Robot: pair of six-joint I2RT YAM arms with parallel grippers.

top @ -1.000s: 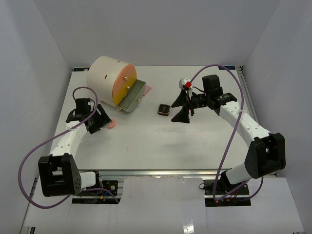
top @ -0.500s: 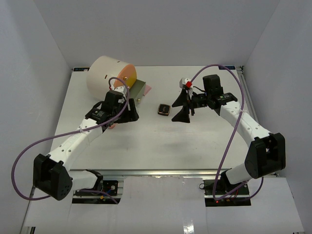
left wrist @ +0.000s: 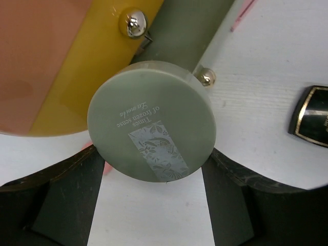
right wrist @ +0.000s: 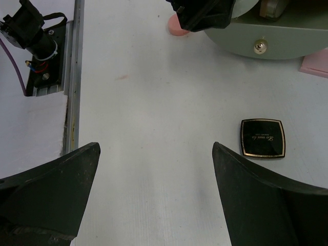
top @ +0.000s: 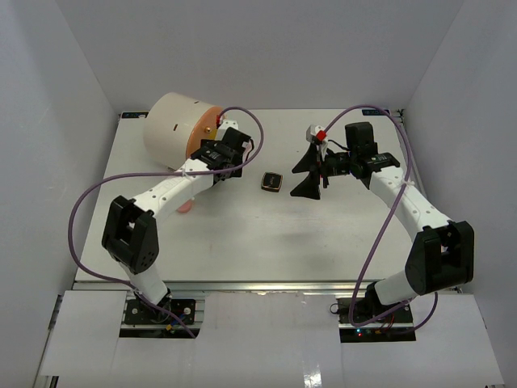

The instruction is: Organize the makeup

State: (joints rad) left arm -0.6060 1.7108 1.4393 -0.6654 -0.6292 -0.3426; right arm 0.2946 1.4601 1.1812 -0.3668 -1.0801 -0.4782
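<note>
Table (top: 242, 234): your open room is the white stretch from compact to near edge.
Cylinder (top: 174, 121): far-left corner.
Right gripper (top: 305, 178): spread wide (just right of the compact).
Left gripper (left wrist: 154, 161): clamped on round jar (left wrist: 151, 123), at drawer (right wrist: 287, 43) front.
Compact (top: 272, 181): flat, mid-table.

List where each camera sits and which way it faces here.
Top external: above and behind the arms, looking down on the table; both show.
Left wrist: on the left tool, facing the drawer; its fingers hold a grey-green round jar.
Right wrist: on the right tool, looking down at the table; parted fingers fill bottom corners.
Shared: all three show the black-gold compact.
</note>
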